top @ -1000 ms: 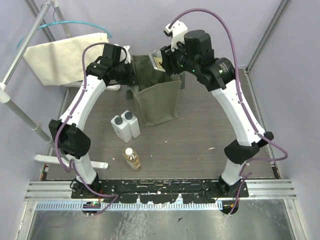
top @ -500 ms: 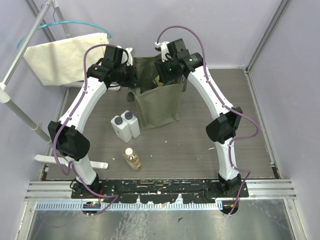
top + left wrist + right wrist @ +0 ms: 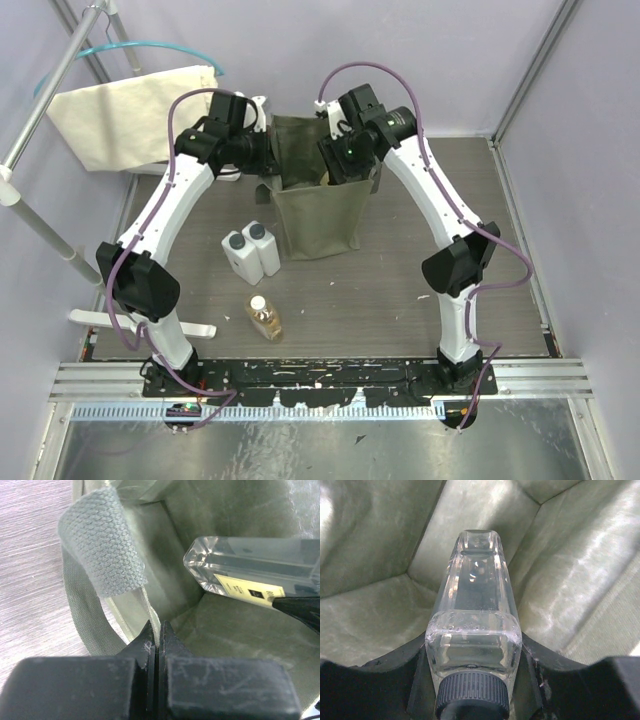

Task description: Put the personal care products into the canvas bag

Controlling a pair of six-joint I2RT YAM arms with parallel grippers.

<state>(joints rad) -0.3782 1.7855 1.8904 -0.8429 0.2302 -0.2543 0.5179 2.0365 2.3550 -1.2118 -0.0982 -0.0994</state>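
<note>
Table [image 3: 400, 280]: dark wood-grain, matte. Cream cloth [image 3: 130, 110] hangs flat at far left, well apart from the work. Canvas bag [image 3: 318, 205]: boxy olive fabric tote, upright at table centre-far, mouth open upward; coarse woven strap and smooth, slightly shiny lining show in the left wrist view. Left gripper [image 3: 156, 635]: jaws pinched together on the bag's left rim, thin fabric edge clamped between the pads. Right gripper [image 3: 472, 650]: reaches down through the bag mouth, jaws half spread and clamped on the dark-capped clear bottle [image 3: 475, 595] by its shoulders. That bottle is inside the bag, above the floor; contact with the floor can't be told. Its long axis runs in line with the gripper, ribbed cap toward the wrist, base pointing into the bag. Body is square-section with rounded edges, transparent, with a yellow label on one face. Two white bottles [image 3: 250, 250]: rectangular, grey caps, touching side by side on the table just left of the bag. White-capped amber bottle [image 3: 265, 318]: nearer the arm bases, standing upright, cap up.
</note>
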